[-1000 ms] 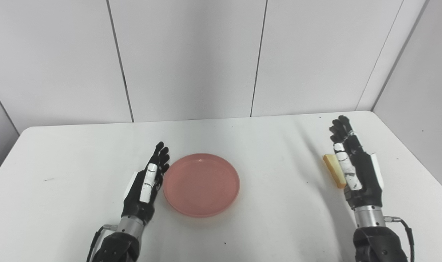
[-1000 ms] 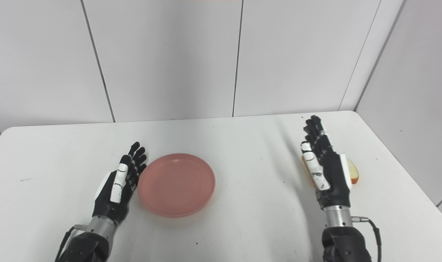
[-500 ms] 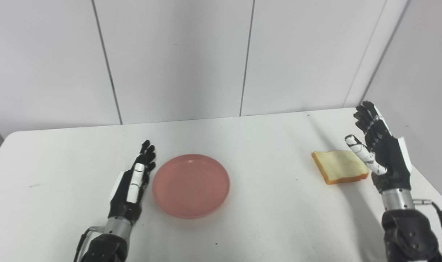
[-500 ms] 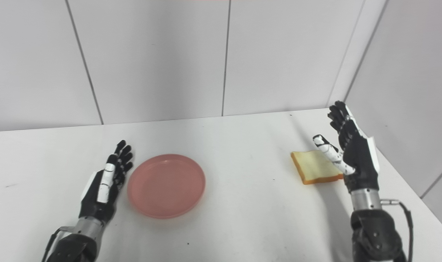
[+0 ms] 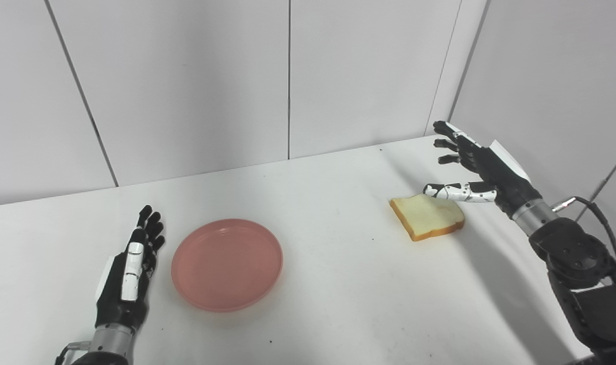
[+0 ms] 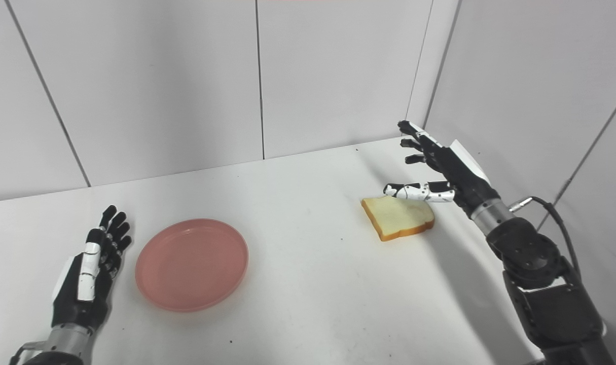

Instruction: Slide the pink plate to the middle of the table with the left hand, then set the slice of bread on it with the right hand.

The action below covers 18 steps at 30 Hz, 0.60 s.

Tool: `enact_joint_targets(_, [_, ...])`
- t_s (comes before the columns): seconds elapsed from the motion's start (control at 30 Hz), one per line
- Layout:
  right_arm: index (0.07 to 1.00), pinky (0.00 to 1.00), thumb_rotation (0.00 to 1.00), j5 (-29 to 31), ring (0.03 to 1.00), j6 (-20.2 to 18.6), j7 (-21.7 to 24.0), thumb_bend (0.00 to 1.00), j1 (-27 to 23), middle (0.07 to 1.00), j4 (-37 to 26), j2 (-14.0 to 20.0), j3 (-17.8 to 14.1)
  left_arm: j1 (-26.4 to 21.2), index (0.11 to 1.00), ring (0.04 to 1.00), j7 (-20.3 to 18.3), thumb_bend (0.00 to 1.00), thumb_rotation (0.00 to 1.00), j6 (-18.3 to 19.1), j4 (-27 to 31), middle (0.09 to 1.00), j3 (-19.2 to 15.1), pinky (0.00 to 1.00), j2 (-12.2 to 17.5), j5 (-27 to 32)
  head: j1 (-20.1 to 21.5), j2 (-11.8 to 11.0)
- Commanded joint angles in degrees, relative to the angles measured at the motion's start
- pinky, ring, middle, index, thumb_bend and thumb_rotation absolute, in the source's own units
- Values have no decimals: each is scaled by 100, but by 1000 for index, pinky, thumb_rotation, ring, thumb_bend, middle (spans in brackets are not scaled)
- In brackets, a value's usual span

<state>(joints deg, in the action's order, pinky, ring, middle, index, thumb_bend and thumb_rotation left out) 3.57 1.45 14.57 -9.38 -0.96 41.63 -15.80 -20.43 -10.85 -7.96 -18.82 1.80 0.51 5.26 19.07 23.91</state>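
With the round pink plastic plate [image 5: 227, 264] lying mid-table just beside the empty, straight-fingered left hand [image 5: 127, 275], the splayed, empty right hand [image 5: 474, 168] hovers over the crusted bread slice [image 5: 427, 216] near the white table's [image 5: 338, 284] right edge, next needing to descend and grasp it.

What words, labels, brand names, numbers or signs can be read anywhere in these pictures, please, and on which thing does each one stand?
There is no readable text in either view.
pink plate: plain, no print.
slice of bread: no label.
left hand and right hand: black and white shells, no marking that can be read.
table and wall panels: only small dark specks and seams, no writing.
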Motion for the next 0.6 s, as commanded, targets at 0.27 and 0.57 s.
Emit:
enact_joint_targets(0.27, [928,965,397,-876,993,-326,195,935,-324,974,-88,705,173,-195,979,1000,-10,707,1000,-167,198,1000,-178,1000,86,165,250,-70])
enact_joint_targets(0.57, [954,937,309,-1451,1000,-861,1024,997,-894,1000,142,1407,968,-121,975,1000,-39,687,1000,-48,386,1000,-170,1000,87,234,395,-27])
